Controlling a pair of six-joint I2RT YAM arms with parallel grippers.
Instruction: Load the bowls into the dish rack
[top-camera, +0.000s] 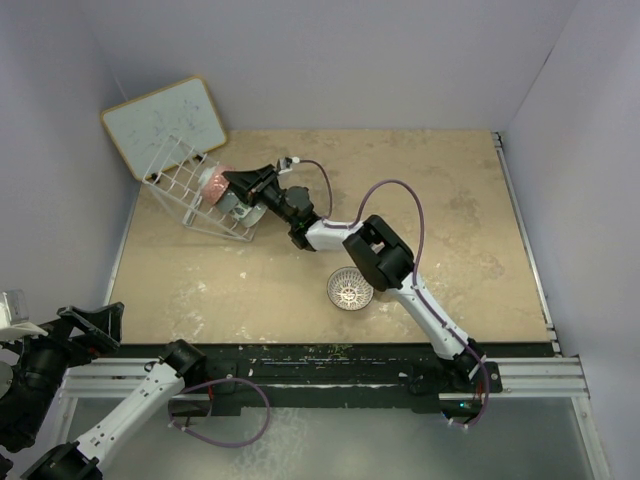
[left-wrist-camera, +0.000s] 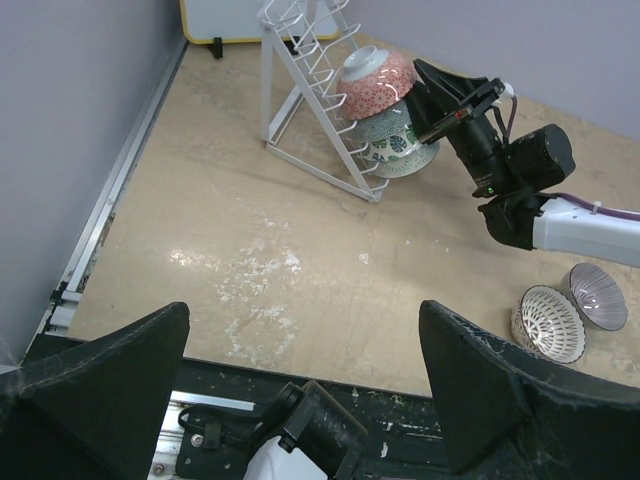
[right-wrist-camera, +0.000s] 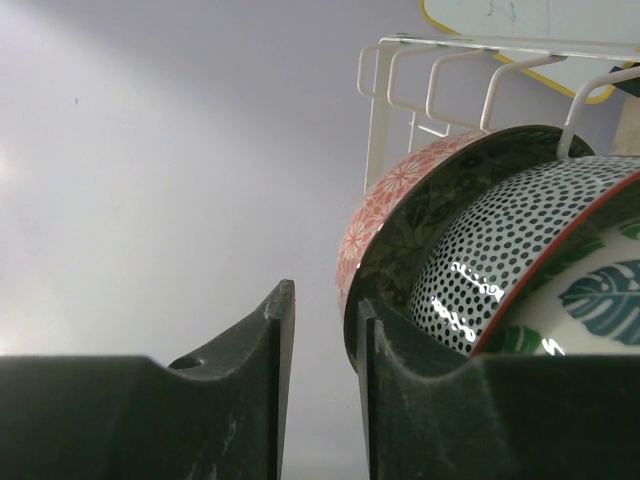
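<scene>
The white wire dish rack (top-camera: 180, 180) stands at the far left and holds bowls on edge. A pink-patterned bowl (left-wrist-camera: 375, 80) is uppermost, with a dotted black-white bowl (right-wrist-camera: 510, 240) and a green-leaf bowl (left-wrist-camera: 400, 142) nested against it. My right gripper (top-camera: 252, 182) is at these bowls. Its jaws are only narrowly apart with nothing between them, and the right finger (right-wrist-camera: 385, 360) is against the pink bowl's rim (right-wrist-camera: 385, 200). A radial white bowl (top-camera: 350, 290) and a purple bowl (left-wrist-camera: 596, 296) sit on the table by the right arm. My left gripper (left-wrist-camera: 300, 400) is wide open and empty over the near edge.
A wood-framed whiteboard (top-camera: 165, 122) leans on the back-left wall behind the rack. Pale walls close in the table on the left, back and right. A black rail (top-camera: 330, 352) runs along the near edge. The right arm (top-camera: 385, 255) stretches diagonally across the middle.
</scene>
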